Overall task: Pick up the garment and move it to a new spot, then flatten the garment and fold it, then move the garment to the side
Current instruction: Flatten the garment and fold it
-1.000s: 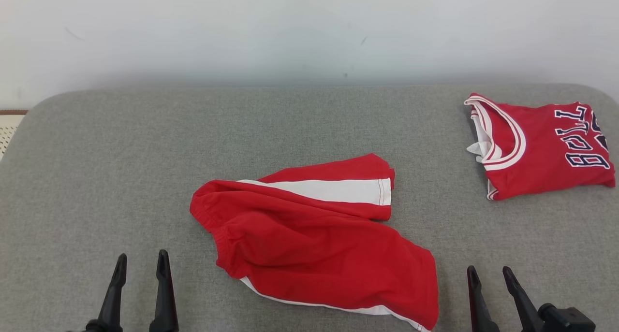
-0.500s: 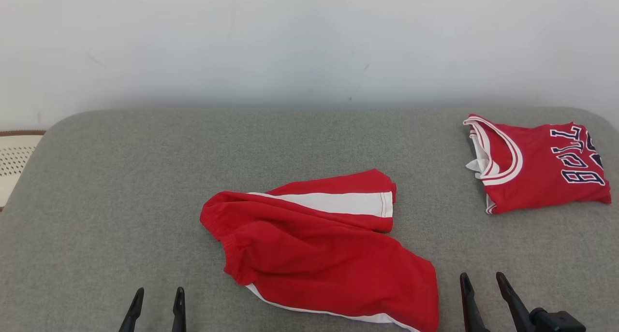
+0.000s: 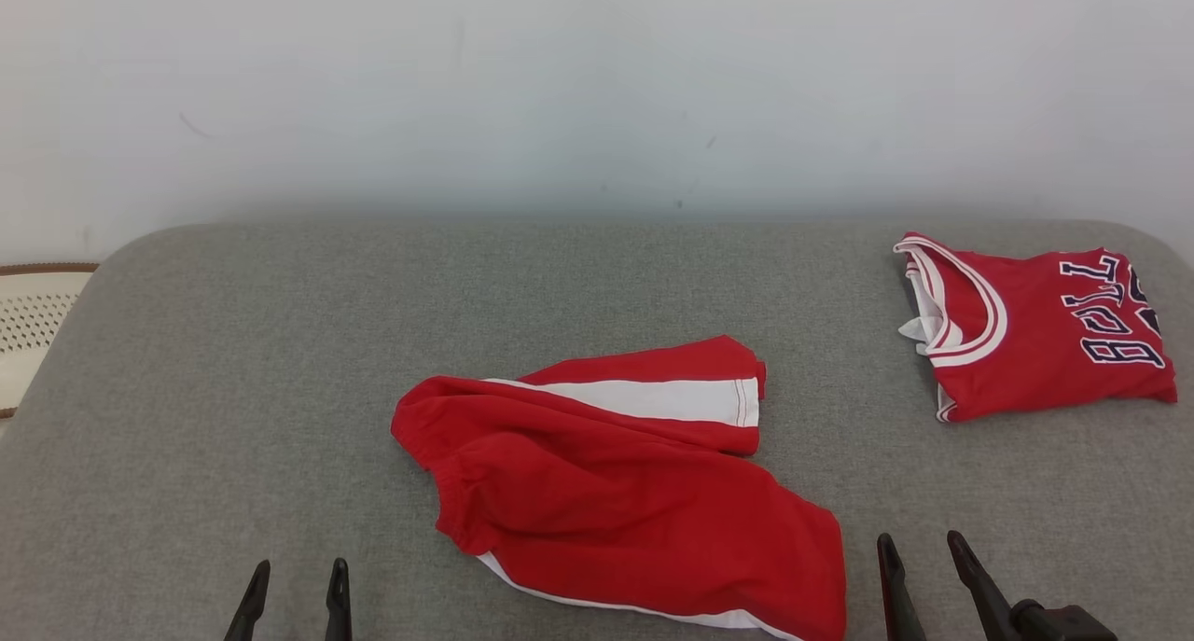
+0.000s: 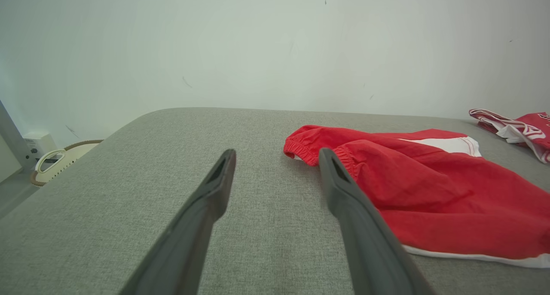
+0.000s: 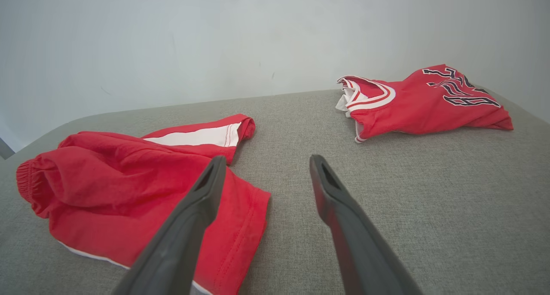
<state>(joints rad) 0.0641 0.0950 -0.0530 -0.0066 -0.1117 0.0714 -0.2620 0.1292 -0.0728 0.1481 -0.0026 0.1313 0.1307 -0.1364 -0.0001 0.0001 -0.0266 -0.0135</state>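
shorts (image 3: 634, 501), red with white side stripes, rumpled, waistband bunched, left gripper (image 3: 299, 568) and right gripper (image 3: 919, 540) spread

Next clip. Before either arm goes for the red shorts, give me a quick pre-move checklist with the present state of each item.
1. Left end effector open and empty: ok.
2. Right end effector open and empty: ok.
3. Red shorts exposed between the two end effectors, nothing on top: ok.
4. Shorts lying flat: not ok, rumpled, with the waistband bunched.
5. Folded jersey lying apart from the shorts: ok.
6. Bare grey surface to the left for a new spot: ok.
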